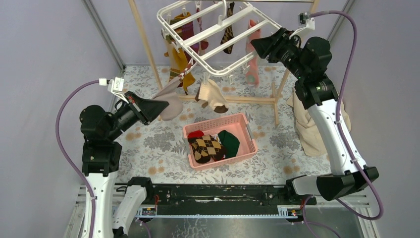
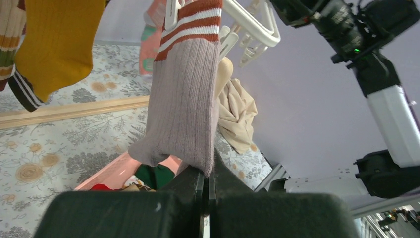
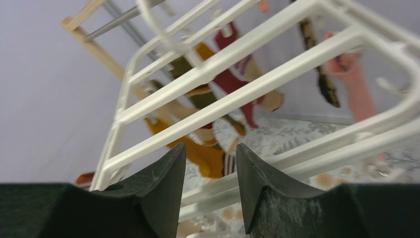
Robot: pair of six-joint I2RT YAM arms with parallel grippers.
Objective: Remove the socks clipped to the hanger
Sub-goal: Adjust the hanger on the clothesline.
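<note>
While several socks hang from the hanger [image 3: 247, 95], the job looks only partly done. At the far left, the left gripper [image 1: 159, 105] is clamped tight on the toe of a mauve ribbed sock [image 2: 185, 99]. The sock stretches up to a clip on the hanger's near left side, and its red-and-white striped cuff is pinched there, so it is not yet free. This looks like the sock now in hand, and a pull away from the clip seems the likely way to release it.

Just behind it, a mustard sock [image 1: 177, 62] and other darker and striped ones crowd the hanger's left bars, all clipped. Nearer the middle, a cream sock with a brown toe [image 1: 213, 96] dangles from the front rim.

Below that, on the patterned table cover, sits the pink basket [image 1: 213, 122]. It holds what appear to be finished pieces: a red sock [image 1: 195, 134], a brown argyle sock [image 1: 205, 148] and a green sock [image 1: 230, 141].

Further right, a dark patterned sock [image 1: 228, 34] and a pink sock [image 1: 252, 54] hang from the hanger's back and right side. The right gripper [image 3: 210, 147] sits close against the hanger's right rim with its fingers apart, and nothing shows pinched between them. It may be placed to steady the frame. By rough count, more socks are left on the clips than lie in the basket.
</note>
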